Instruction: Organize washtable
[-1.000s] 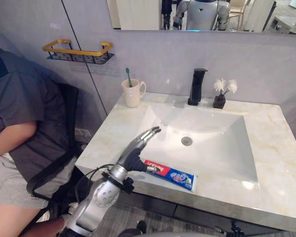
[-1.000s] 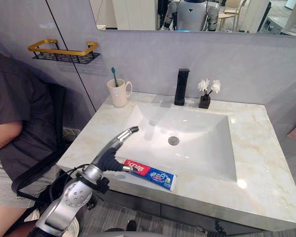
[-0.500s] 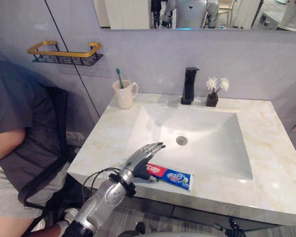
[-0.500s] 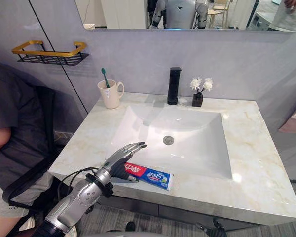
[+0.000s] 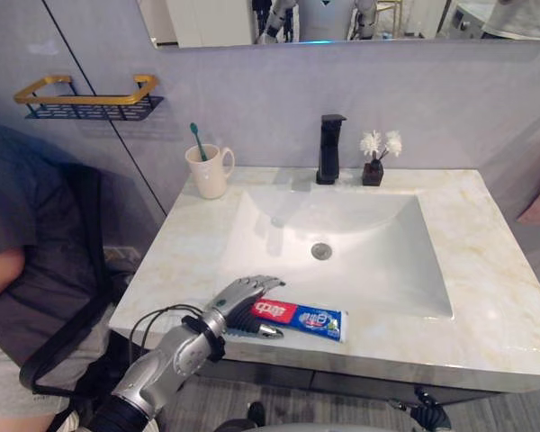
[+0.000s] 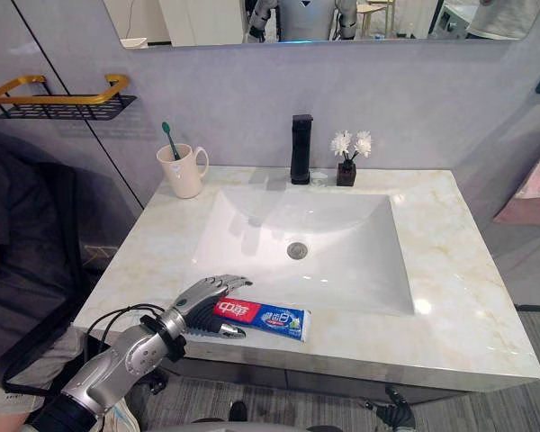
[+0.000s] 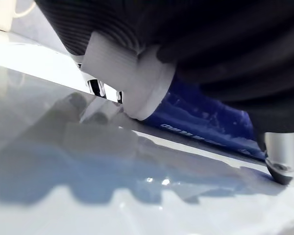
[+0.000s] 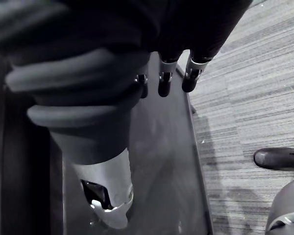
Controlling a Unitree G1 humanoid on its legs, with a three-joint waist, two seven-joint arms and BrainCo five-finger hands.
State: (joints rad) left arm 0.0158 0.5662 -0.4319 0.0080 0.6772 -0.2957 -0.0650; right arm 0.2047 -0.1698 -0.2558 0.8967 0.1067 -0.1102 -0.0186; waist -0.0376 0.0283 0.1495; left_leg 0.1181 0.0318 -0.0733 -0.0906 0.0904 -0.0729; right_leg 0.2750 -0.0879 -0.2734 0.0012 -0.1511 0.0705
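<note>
— Where do we stand with the toothpaste tube (image 5: 301, 317)?

— It lies flat on the near strip of the surface (image 5: 495, 270), just in front of the basin (image 5: 342, 243). Its long axis runs left to right along the edge, with the cap at the left end.

— And our left hand (image 5: 238, 301)?

— It sits right over that left end. The fingers arch loosely across the tube from the far side and the thumb lies along its near side. We read it as half-open, bracketing the tube without clamping it. From the wrist, the white cap (image 7: 142, 81) is tucked up against the hand's dark cover, and the blue body runs away past it.

— So the tube points away from the hand, to the right?

— Yes. Most of its length lies to the right of the hand. We judge that closing on it here would grip it near the cap, leaving the tail end free to droop.

— Our right hand (image 8: 164, 81)?

— It hangs down over the floor with its fingers relaxed and holding nothing, so the left is by far the nearer.

— Where might the tube go?

— Our guess is the mug (image 5: 208, 171) with the toothbrush (image 5: 197, 138), at the far left of the surface. That means a reach away from us and slightly left.
</note>
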